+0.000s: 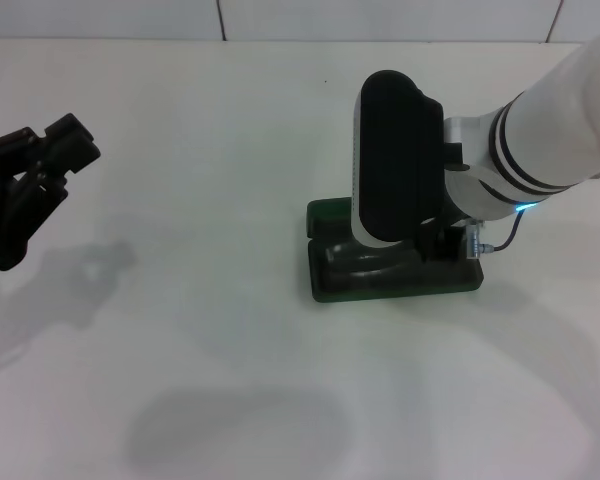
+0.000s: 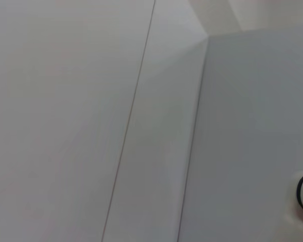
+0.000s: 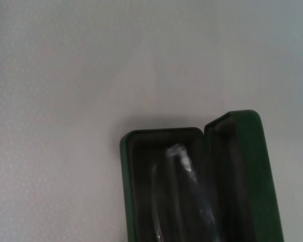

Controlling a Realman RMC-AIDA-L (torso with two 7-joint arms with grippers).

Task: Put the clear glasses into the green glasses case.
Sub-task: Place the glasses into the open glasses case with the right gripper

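Green glasses case lying open on the white table, right of centre in the head view, long side running left to right. Largely covered there by the right arm, reaching in from the right, with its black-and-white wrist block directly above the case.

Right gripper down low over the case, only dark parts showing beneath the wrist block. Cannot tell whether its fingers are spread or pressed together, and no fingers visible in the right wrist view either.

In the right wrist view: case open, lid standing up along 1 long side of the tray, dark lining in both halves. Clear glasses inside the tray, seen as pale glinting transparent curves against the lining. Exact seating in the tray not clear, since the lower part is cut off by the frame edge.

Left gripper at the far left edge of the head view, raised over bare table, well apart from the case, black fingers nearly closed and holding nothing. Left wrist view filled with pale wall panels and seams, except for a white rounded part with a black ring at the right edge.
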